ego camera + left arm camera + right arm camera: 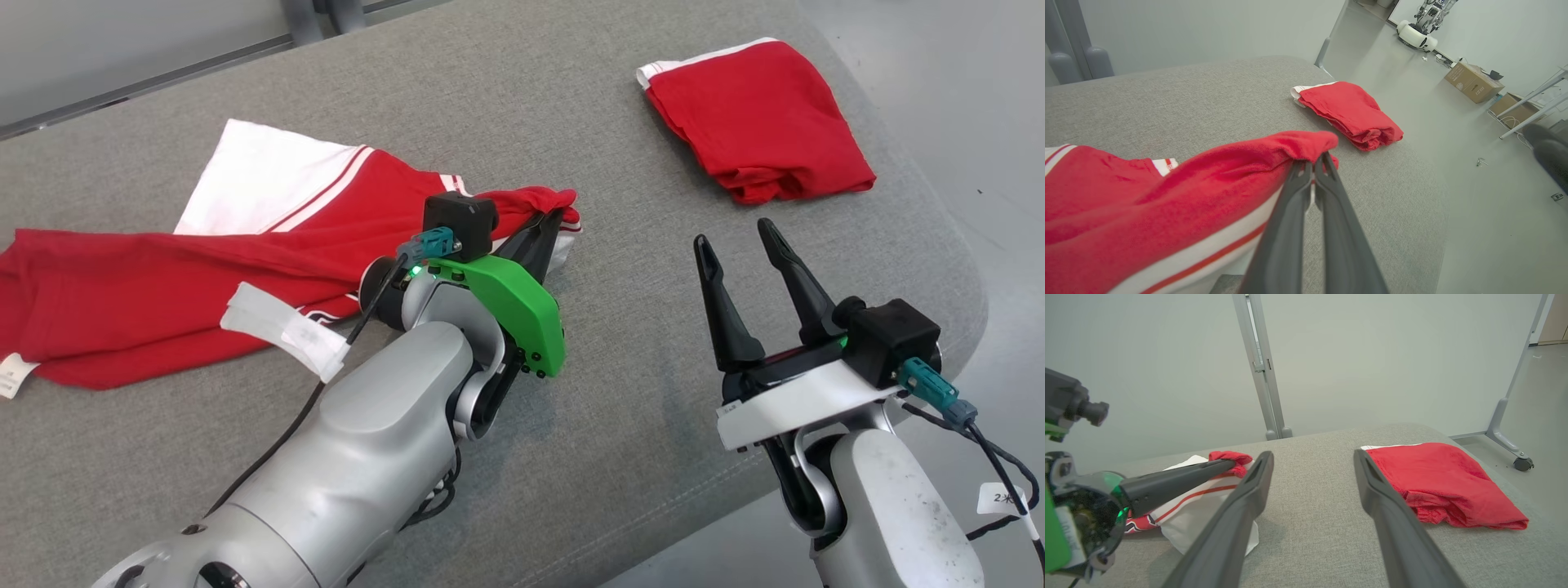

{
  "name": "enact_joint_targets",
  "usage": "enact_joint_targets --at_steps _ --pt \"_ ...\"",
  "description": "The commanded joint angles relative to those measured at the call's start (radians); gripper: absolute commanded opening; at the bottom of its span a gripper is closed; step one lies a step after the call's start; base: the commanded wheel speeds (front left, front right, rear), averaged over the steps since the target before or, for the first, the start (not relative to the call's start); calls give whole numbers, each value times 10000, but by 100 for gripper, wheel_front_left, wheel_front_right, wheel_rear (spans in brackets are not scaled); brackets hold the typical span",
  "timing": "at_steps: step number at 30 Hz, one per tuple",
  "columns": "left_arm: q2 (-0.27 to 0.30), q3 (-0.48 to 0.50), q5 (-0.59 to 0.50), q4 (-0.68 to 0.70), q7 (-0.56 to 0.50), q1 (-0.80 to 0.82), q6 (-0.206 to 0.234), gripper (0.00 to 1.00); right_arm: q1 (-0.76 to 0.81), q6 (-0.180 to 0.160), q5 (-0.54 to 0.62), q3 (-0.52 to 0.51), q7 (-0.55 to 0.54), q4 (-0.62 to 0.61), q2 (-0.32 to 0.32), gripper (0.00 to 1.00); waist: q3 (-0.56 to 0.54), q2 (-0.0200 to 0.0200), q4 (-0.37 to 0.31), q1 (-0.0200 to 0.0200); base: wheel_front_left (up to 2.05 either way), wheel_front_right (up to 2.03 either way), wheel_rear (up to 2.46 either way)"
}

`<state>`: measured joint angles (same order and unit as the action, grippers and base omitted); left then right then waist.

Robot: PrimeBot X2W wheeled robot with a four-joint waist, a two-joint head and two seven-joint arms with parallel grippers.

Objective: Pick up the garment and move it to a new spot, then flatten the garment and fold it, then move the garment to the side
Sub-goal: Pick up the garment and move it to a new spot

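A grey padded surface [571, 122] takes most of the head view, with a pale upright panel behind it and pale floor to its right. On its left half lies the garment [163, 278] — red cloth with a white panel and thin white stripes, spread out but wrinkled, and its long red part reaches to the left border of the picture. Its right end is not on the surface: the left gripper [549, 220] has its two dark fingers pressed together on this red corner. In the left wrist view the cloth is bunched just at the fingertips, and a white band with a red stripe hangs down below it. In the right wrist view the same corner stands a little above the padding, with white cloth draping under it.

The right gripper [734, 232] is over the front right part of the surface, its fingers spread wide with nothing between them, well apart from the garment.

A second red garment [759, 122], folded to a compact packet with a white edge at its far side, rests near the far right corner of the surface.

A small white label [12, 374] sits at the left end of the spread garment.
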<state>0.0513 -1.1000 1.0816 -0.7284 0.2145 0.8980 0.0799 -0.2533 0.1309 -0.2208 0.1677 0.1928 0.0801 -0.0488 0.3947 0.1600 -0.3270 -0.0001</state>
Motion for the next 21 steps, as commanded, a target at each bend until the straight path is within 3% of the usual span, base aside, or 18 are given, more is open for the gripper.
enact_joint_targets --at_steps 1,7,14,19,21 --pt "-5 -136 245 -119 121 136 84 100 -52 -3 -58 -5 81 74 -33 100 22 -1 -132 1 0 0 0" --pt "2 -601 787 -265 276 195 -57 100 61 -3 61 -270 172 223 -30 100 -5 -1 118 1 0 0 0" --pt "-2 -937 1167 -230 453 247 -217 100 334 -3 302 -679 78 159 -33 100 -424 -1 993 1 0 0 0" --pt "-10 -644 1009 -463 508 302 -257 100 596 -3 450 -827 -108 -5 -37 100 -765 -1 1600 1 0 0 0" --pt "-2 -85 521 -525 515 145 -197 100 776 -3 503 -943 -209 -109 -33 100 -943 -1 1912 1 0 0 0"
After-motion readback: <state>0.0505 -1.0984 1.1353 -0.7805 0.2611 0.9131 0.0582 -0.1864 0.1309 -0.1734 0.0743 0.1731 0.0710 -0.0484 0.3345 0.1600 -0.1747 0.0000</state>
